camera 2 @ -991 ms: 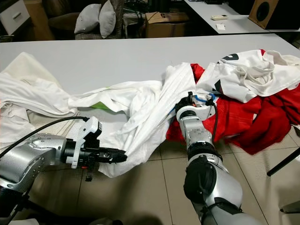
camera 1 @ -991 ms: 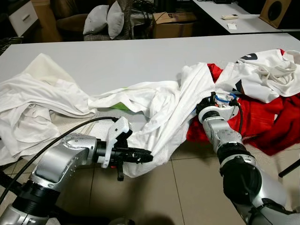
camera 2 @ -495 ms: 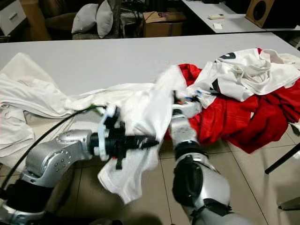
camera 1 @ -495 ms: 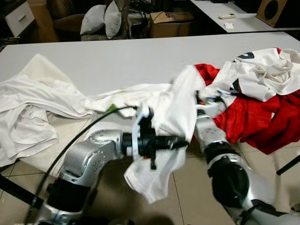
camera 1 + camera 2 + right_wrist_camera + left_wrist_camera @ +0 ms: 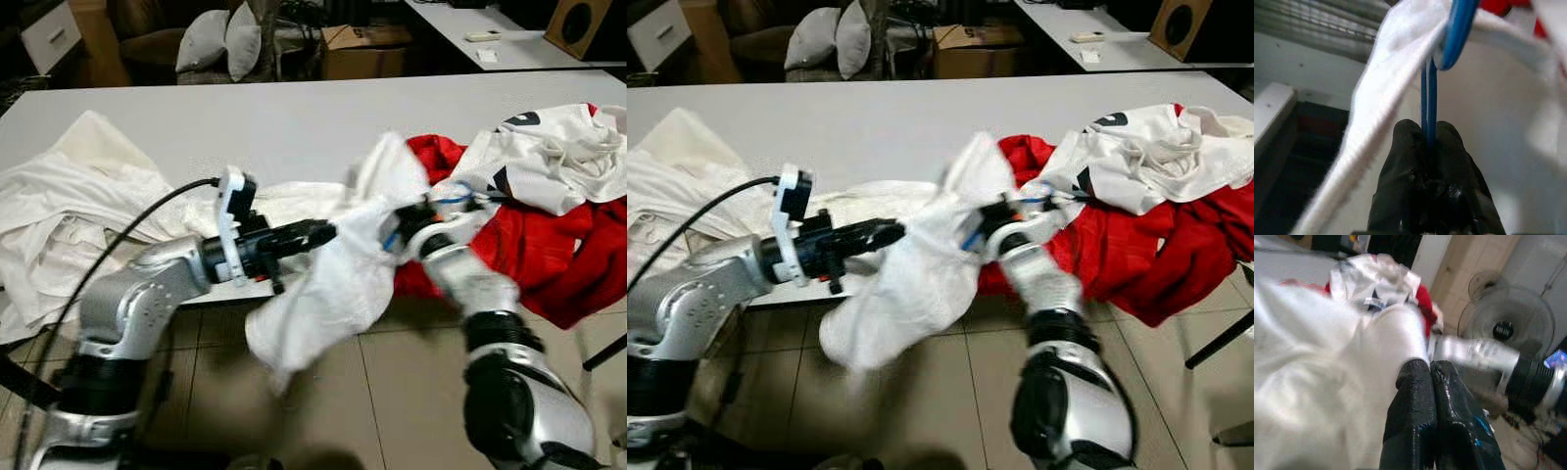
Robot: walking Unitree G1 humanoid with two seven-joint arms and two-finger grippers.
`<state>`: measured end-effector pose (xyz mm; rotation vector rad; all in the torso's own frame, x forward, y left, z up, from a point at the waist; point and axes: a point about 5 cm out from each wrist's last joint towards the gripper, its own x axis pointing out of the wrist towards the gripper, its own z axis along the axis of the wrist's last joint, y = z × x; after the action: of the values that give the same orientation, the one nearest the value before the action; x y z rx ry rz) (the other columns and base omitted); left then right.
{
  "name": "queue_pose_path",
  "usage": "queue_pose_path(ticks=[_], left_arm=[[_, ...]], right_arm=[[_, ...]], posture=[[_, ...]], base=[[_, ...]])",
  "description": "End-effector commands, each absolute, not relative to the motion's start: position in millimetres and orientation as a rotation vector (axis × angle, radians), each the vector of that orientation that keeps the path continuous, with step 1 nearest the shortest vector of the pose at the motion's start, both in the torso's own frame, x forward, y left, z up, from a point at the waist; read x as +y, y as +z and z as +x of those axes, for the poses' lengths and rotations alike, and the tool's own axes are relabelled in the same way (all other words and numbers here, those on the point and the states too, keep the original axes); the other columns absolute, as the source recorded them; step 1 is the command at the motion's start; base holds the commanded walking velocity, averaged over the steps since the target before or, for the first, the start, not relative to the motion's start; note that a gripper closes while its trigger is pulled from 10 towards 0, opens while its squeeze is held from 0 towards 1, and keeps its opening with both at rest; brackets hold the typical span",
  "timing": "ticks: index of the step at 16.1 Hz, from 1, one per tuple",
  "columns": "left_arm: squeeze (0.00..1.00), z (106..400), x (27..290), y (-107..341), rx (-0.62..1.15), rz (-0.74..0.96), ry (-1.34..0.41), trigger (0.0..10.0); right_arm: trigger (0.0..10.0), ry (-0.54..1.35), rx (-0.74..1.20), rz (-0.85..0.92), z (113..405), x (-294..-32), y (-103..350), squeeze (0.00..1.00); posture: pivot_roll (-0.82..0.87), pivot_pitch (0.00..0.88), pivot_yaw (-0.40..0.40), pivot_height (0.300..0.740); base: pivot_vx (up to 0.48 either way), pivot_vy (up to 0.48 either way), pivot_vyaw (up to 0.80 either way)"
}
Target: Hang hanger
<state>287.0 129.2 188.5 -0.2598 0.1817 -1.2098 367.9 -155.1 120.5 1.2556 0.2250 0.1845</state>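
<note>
— The white shirt (image 5: 333,284) is held up off the grey table (image 5: 284,122), draped down past its front edge between both arms

— By what is it gripped?

— The left gripper (image 5: 1429,369) is seen with fingers pressed together against the cloth. The right gripper (image 5: 1426,134) is pinched on the blue hanger (image 5: 1426,83), which is tucked into the shirt's collar

— And alongside?

— A red garment (image 5: 534,250) is heaped on the table beside it
</note>
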Motion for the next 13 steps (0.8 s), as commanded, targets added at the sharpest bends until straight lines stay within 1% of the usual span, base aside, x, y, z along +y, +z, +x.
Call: queue_pose_path(ticks=[1, 3, 4, 5, 6, 7, 8, 9, 11, 13], left_arm=[[0.00, 283, 127, 187, 0.194, -0.225, -1.233, 0.0], [0.00, 279, 116, 187, 0.192, -0.234, -1.262, 0.0], [0.00, 278, 104, 189, 0.179, -0.244, -1.279, 0.0], [0.00, 278, 98, 190, 0.170, -0.245, -1.288, 0.0], [0.00, 277, 95, 191, 0.165, -0.236, -1.286, 2.5], [0.00, 281, 94, 191, 0.164, -0.240, -1.246, 4.4], [0.00, 287, 96, 193, 0.149, -0.238, -1.186, 5.0], [0.00, 291, 100, 195, 0.138, -0.247, -1.148, 3.6], [0.00, 294, 103, 195, 0.144, -0.247, -1.108, 0.0], [0.00, 295, 104, 194, 0.155, -0.232, -1.080, 0.0]], right_arm=[[10.0, 0.189, 0.200, 1.273, 368, -163, 129, 0.00], [10.0, 0.204, 0.190, 1.289, 367, -165, 137, 0.00], [10.0, 0.216, 0.196, 1.305, 365, -163, 143, 0.00], [10.0, 0.225, 0.210, 1.302, 363, -161, 145, 0.00], [10.0, 0.234, 0.226, 1.301, 361, -159, 146, 0.00], [10.0, 0.234, 0.252, 1.294, 358, -157, 146, 0.00], [10.0, 0.236, 0.275, 1.265, 354, -156, 144, 0.00], [10.0, 0.236, 0.292, 1.260, 351, -155, 141, 0.00], [10.0, 0.225, 0.317, 1.260, 346, -155, 139, 0.00], [10.0, 0.231, 0.351, 1.247, 340, -153, 137, 0.00]], posture=[[0.00, 0.000, 0.025, 0.740], [0.00, 0.000, 0.026, 0.740], [0.00, 0.000, 0.027, 0.740], [-0.01, 0.000, 0.027, 0.740], [-0.01, 0.000, 0.027, 0.740], [-0.01, 0.000, 0.026, 0.740], [-0.01, 0.000, 0.025, 0.740], [0.00, 0.000, 0.023, 0.740], [0.00, 0.000, 0.021, 0.740], [-0.01, 0.000, 0.019, 0.740]], base=[[0.000, 0.000, 0.00], [0.000, 0.000, 0.00], [0.000, 0.000, 0.00], [0.000, 0.000, 0.00], [0.000, 0.000, 0.00], [0.000, 0.000, 0.00], [0.000, 0.000, 0.00], [0.000, 0.000, 0.00], [0.000, 0.000, 0.00], [0.000, 0.000, 0.00]])
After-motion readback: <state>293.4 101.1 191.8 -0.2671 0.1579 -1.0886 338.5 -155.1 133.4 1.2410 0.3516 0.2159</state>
